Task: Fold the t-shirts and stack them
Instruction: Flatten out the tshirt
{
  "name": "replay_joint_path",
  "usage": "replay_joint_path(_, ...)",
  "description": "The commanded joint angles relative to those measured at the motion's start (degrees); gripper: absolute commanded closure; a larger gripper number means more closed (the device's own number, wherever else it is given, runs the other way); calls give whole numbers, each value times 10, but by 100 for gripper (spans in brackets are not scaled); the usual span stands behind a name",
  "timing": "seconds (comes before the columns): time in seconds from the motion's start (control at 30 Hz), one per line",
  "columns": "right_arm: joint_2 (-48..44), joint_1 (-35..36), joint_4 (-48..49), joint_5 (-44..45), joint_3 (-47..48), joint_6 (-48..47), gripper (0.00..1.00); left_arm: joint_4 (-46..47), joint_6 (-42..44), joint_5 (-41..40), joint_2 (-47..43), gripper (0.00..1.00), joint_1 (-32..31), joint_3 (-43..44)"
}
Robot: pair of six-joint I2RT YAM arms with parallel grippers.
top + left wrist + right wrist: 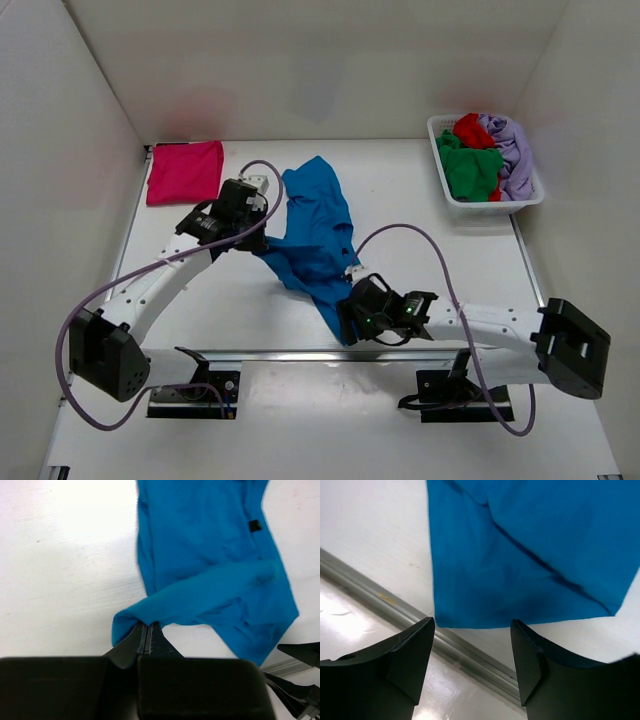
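A white lattice basket (441, 192) sat at the far right corner of the desk (430, 270), holding a green t-shirt (470, 170), a red t-shirt (473, 131) and a lavender t-shirt (512, 150) bundled together. A magenta t-shirt (185, 171) lay folded flat at the far left, close beside the left arm. Lavender cables (410, 232) arched over the desk, and a metal rail (260, 355) ran along the near edge, passing under the gap of the right jaws in the right wrist view.

The blue t-shirt (315, 225) lay crumpled in the middle, between the two arms. The left jaws were pressed tight together on a fold at its left edge – the cloth (210, 545) rose from the pinch in a ridge and spread away beyond it. The right jaws stood apart, holding nothing; the shirt's straight near edge (530, 555) lay just beyond their tips, a corner of it falling in line with the gap.

From above, the left wrist covered its own pinch and the right wrist hid the shirt's nearest corner. Whether the right tips touched the cloth could not be told. A small dark tag (255, 526) showed on the blue fabric, too small to read.
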Motion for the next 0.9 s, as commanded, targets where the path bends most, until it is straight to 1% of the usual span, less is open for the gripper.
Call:
replay_joint_path(0.0, 39, 30, 15, 47, 23, 21, 40, -15, 21, 22, -1, 100, 27, 14)
replay_joint_path(0.07, 82, 52, 14, 53, 33, 18, 40, -18, 27, 21, -1, 100, 41, 25)
replay_joint_path(0.1, 88, 56, 16, 58, 38, 23, 39, -19, 29, 28, 1, 100, 45, 31)
replay_joint_path(0.13, 114, 60, 9, 65, 45, 23, 40, -20, 32, 31, -1, 100, 50, 34)
replay_joint_path(0.17, 131, 65, 2, 82, 52, 31, 52, -23, 35, 36, 2, 100, 52, 39)
replay_joint_path(0.2, 149, 69, -20, 104, 59, 37, 75, -27, 37, 36, 2, 100, 58, 44)
replay_joint_path(0.23, 154, 71, -30, 119, 69, 38, 88, -32, 40, 36, 3, 100, 69, 54)
replay_joint_path(0.27, 163, 75, -63, 137, 83, 49, 100, -35, 41, 43, 1, 100, 76, 69)
replay_joint_path(0.33, 157, 71, -118, 154, 102, 54, 99, -54, 57, 57, 11, 100, 111, 105)
replay_joint_path(0.37, 137, 49, -152, 161, 108, 35, 100, -57, 58, 60, 15, 100, 121, 135)
replay_joint_path(0.43, 91, 15, -204, 192, 121, 8, 100, -85, 69, 64, 37, 100, 166, 207)
replay_joint_path(0.47, 52, -24, -231, 202, 133, -22, 99, -92, 67, 68, 52, 100, 178, 260)
replay_joint_path(0.5, 11, -62, -238, 208, 143, -57, 100, -108, 72, 68, 70, 100, 196, 318)
replay_joint_path(0.53, -11, -86, -241, 210, 151, -80, 100, -114, 65, 63, 79, 100, 212, 343)
replay_joint_path(0.6, -82, -186, -215, 166, 182, -172, 100, -125, 58, 66, 114, 100, 230, 462)
replay_joint_path(0.63, -103, -231, -204, 141, 204, -209, 100, -139, 52, 62, 136, 100, 236, 531)
replay_joint_path(0.67, -110, -254, -200, 133, 215, -232, 100, -149, 49, 54, 151, 100, 237, 570)
replay_joint_path(0.7, -113, -285, -201, 128, 239, -257, 100, -174, 49, 39, 183, 100, 232, 651)
replay_joint_path(0.73, -112, -297, -210, 131, 258, -270, 100, -176, 38, 39, 194, 100, 228, 690)
replay_joint_path(0.8, -93, -311, -214, 184, 302, -317, 100, -165, 27, 32, 187, 100, 231, 709)
replay_joint_path(0.87, -86, -319, -210, 228, 340, -341, 100, -165, 28, 28, 187, 100, 232, 736)
